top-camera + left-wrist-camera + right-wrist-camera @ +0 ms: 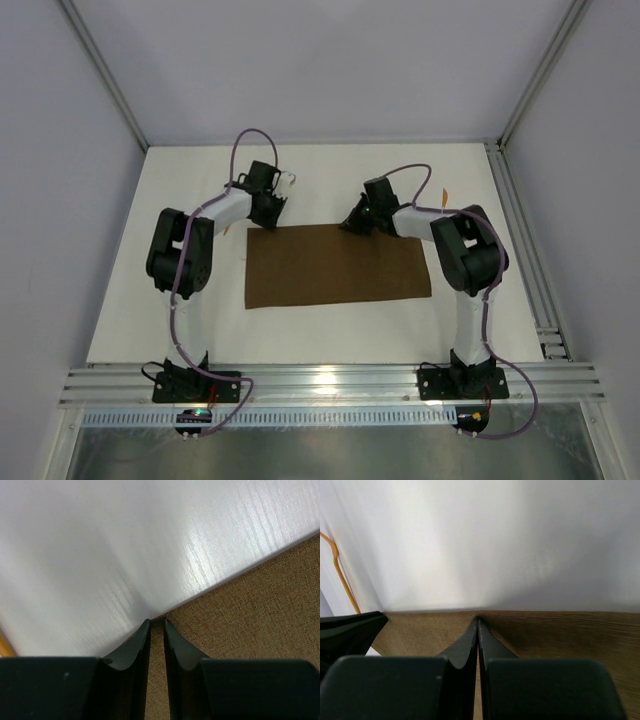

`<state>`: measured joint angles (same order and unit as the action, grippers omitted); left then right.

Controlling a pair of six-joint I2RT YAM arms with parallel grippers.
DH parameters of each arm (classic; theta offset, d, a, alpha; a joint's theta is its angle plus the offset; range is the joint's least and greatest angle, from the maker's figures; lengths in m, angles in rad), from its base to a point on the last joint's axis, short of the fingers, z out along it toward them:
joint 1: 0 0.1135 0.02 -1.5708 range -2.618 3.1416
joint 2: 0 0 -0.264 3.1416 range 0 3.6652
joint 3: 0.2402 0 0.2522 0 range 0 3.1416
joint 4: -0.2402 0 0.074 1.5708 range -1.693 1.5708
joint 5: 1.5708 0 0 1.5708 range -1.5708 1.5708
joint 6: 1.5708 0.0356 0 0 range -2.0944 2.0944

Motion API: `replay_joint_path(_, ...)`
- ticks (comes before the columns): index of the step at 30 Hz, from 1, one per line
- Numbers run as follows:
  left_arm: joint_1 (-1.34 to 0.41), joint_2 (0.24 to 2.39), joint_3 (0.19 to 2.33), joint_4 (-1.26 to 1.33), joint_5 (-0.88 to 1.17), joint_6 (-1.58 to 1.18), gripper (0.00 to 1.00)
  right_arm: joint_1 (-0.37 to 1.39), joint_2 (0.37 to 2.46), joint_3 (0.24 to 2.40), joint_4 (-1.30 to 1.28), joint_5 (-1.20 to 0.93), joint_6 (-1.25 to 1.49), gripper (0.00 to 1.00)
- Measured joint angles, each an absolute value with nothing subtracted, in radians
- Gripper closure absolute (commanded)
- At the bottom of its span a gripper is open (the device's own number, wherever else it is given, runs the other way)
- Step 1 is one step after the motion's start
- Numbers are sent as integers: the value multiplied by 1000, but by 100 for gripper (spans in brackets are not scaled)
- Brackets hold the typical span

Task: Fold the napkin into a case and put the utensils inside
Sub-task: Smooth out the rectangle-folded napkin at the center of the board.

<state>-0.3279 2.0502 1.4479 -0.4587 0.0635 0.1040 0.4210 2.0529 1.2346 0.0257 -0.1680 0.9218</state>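
Pale grey walls (330, 60) box in a smooth white tabletop (330, 175). Flat on it lies the napkin, a plain dark brown rectangle of soft, matte woven cloth (338, 268).

The left pincer (158, 623) has its tips at the cloth's far left corner. The corner runs right up to the tips, the weave spreads to their right and back beneath the fingers, and bare table lies ahead and to the left. A thin slit shows between the fingers with brown cloth in it. I cannot tell whether they nip the corner or only straddle it.

The right pincer (478, 620) is pressed fully together, with its tips on the napkin's far edge. Cloth lies under and behind them and white table lies beyond. Whether any fabric is caught is not visible. A thin orange plastic utensil (345, 582) lies on the bare table up and to the left of those tips, as the right wrist camera sees it.

The napkin looks light and limp, so it will probably sag and fold wherever it is unsupported. Its coarse weave should grip the pads well, though a shallow bite could slip. The best holds are the corners or two points along one edge, taken deep enough to carry the edge evenly. The utensil looks light and flat on a slick surface, so it may skid when pinched.
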Motion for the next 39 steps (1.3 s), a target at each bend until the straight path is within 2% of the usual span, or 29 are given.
replay_joint_path(15,-325,2043,1432,-437,49,113,82,169,1895,1018,60,-107,1000,97)
replay_joint_path(29,-325,2034,1416,-419,45,138,81,49,1858,987,44,-25,1010,97)
replay_joint_path(39,-320,2024,1410,-431,39,159,79,44,1858,989,44,-12,997,97)
